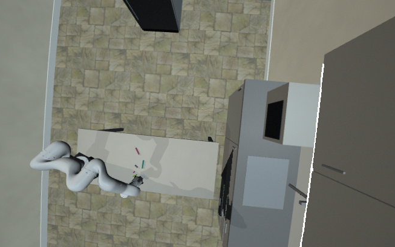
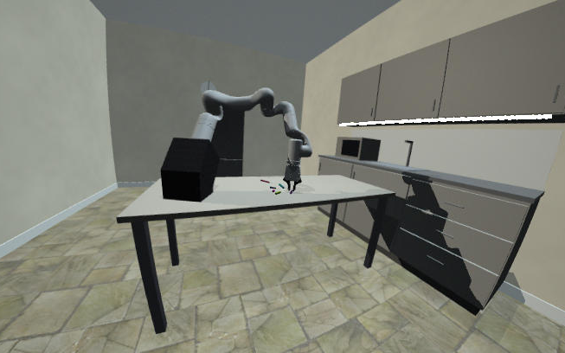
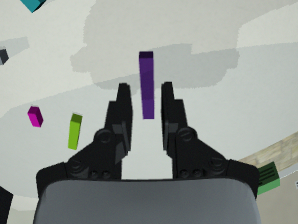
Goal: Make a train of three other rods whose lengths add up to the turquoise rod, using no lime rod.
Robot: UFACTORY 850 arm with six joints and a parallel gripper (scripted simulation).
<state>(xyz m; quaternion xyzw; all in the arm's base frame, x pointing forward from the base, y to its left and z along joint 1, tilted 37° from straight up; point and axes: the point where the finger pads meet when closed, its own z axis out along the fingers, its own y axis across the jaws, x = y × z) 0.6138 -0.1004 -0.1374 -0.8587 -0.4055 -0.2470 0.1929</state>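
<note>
A purple rod (image 3: 147, 87) (image 2: 291, 191) lies between the fingers of my gripper (image 3: 146, 97) (image 2: 292, 189), which is open, with a gap on each side of the rod. A turquoise rod (image 1: 143, 164) (image 2: 281, 185) (image 3: 32, 4) lies on the table. A dark grey rod (image 1: 136, 166) (image 2: 272, 187) (image 3: 3, 56) lies near it; whether a blue rod touches its end is too small to tell. A magenta rod (image 1: 133, 171) (image 3: 35, 116) and a lime rod (image 3: 74, 132) (image 2: 278, 193) lie left of the gripper in the wrist view.
A long pink-red rod (image 1: 137, 151) (image 2: 265, 181) lies apart, beyond the turquoise one. The lime and magenta rods are near the left finger. The table's edge shows at the lower right of the wrist view. The robot's black base block (image 2: 187, 170) stands on the table.
</note>
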